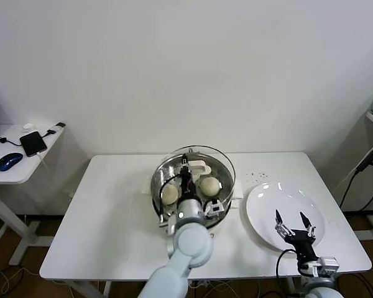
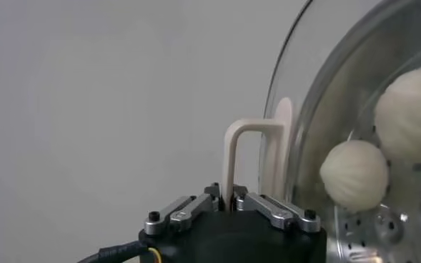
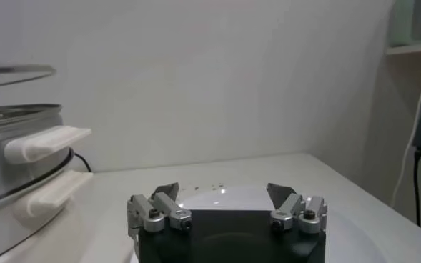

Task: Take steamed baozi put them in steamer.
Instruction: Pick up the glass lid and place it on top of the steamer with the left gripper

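Gripping glass lid handle, left hand over steamer, plate beside

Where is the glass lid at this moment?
In the head view the glass lid is over the steamer at table centre, its handle pinched by the left gripper.

The left tool and glass lid hide most of the steamer interior; only two baozi show. The right wrist view crops the steamer.
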You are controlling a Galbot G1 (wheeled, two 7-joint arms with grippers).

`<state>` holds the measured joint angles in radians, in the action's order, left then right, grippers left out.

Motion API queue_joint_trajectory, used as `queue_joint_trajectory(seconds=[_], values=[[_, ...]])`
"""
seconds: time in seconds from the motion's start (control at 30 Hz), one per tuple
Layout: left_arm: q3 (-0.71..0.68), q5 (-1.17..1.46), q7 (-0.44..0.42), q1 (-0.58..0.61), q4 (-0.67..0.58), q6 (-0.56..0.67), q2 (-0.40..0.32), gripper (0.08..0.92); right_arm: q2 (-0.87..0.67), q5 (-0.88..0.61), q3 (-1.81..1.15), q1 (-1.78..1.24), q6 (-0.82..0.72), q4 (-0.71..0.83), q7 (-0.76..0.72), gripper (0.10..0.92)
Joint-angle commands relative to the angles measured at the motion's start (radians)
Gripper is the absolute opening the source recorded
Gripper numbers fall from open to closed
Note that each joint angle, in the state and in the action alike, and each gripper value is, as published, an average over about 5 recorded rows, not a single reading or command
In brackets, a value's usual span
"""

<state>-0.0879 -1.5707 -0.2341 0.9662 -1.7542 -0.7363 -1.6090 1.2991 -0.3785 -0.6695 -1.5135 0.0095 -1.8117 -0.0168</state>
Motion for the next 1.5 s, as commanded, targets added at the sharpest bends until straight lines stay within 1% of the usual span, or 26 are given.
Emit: queue_joint_trajectory(seconds=[0.03,0.27,1.13,1.5], values=[[-0.011,0.02,0.024,-0.025,0.07,-0.049,-0.049,0.17,-0.003,0.003,0.002,0.007,-0.002,0.003,-0.001,0.823],[0.004,-0.009,-0.005,0.0,0.051,-0.049,-0.049,0.17,-0.001,0.004,0.002,0.012,-0.004,0.005,-0.001,0.823],[0.012,-0.062,-0.006,0.026,0.059,-0.028,-0.049,0.17,0.007,0.007,0.009,0.012,0.003,0.007,-0.001,0.823],[0.007,-0.093,-0.03,0.023,0.063,-0.003,-0.049,0.17,0.01,0.007,0.009,0.011,0.006,0.007,-0.001,0.823]])
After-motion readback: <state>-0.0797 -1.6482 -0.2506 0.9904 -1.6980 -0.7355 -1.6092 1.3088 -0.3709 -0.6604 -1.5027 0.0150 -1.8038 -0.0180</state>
